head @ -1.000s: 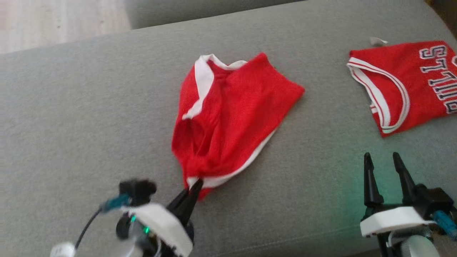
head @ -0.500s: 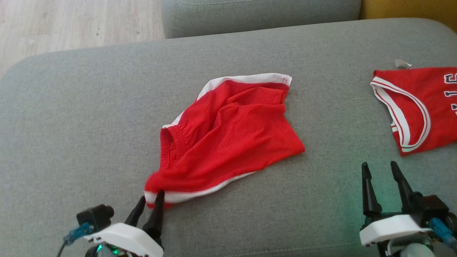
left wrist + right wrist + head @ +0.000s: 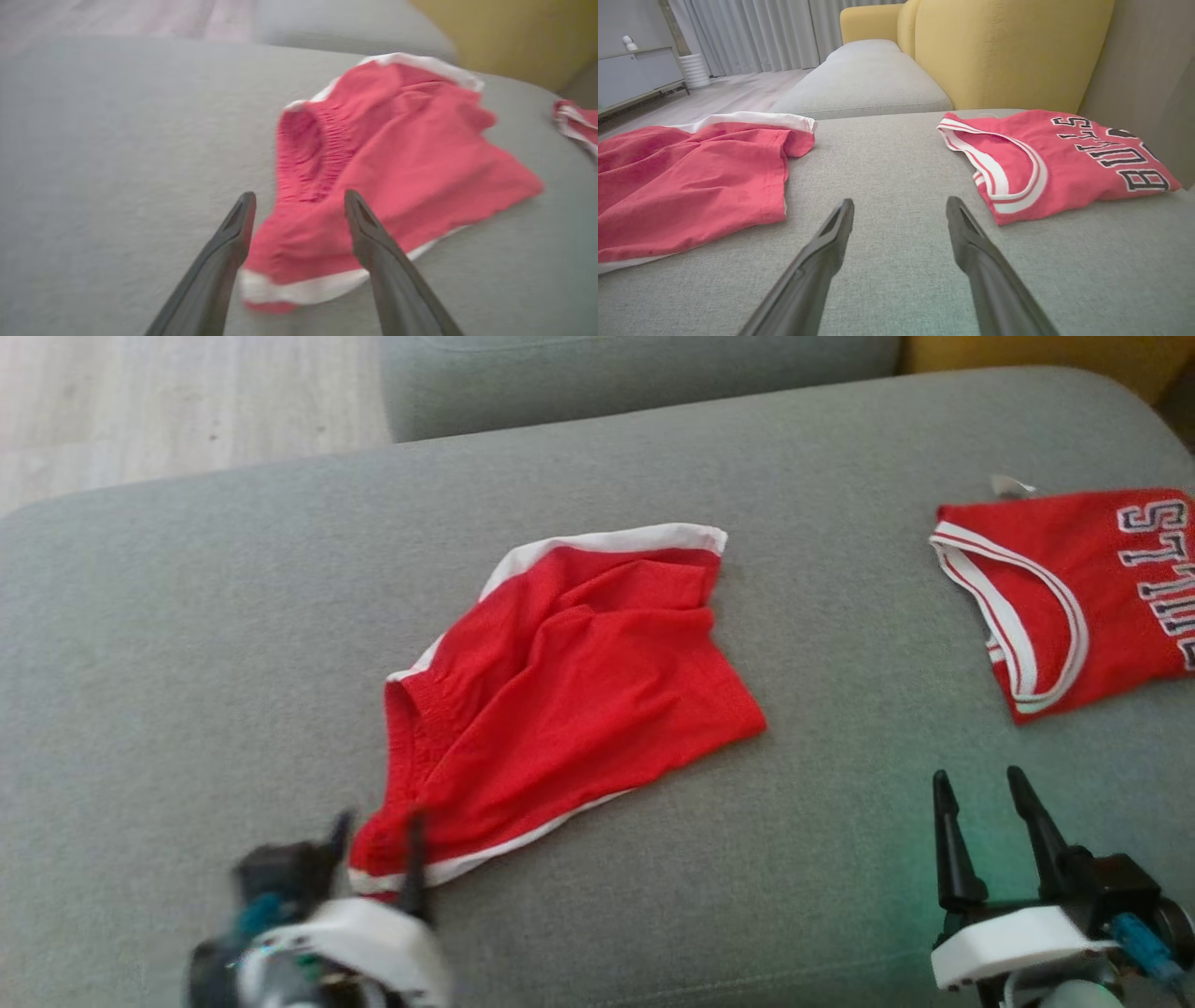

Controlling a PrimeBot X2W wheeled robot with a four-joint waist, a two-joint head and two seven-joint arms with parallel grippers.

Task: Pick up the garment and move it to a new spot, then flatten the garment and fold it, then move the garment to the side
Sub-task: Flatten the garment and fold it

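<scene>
While the left gripper [image 3: 299, 195] and right gripper [image 3: 900, 201] stand spread, the shorts [image 3: 569, 691] lie rumpled

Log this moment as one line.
shorts: rumpled on cushion, ungripped | left pincer: open, at near hem | right pincer: open, empty | jersey: lying apart at right

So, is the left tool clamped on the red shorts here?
No, the left tool stands open, its fingers spread either side of a white-trimmed corner of the red shorts.
</scene>
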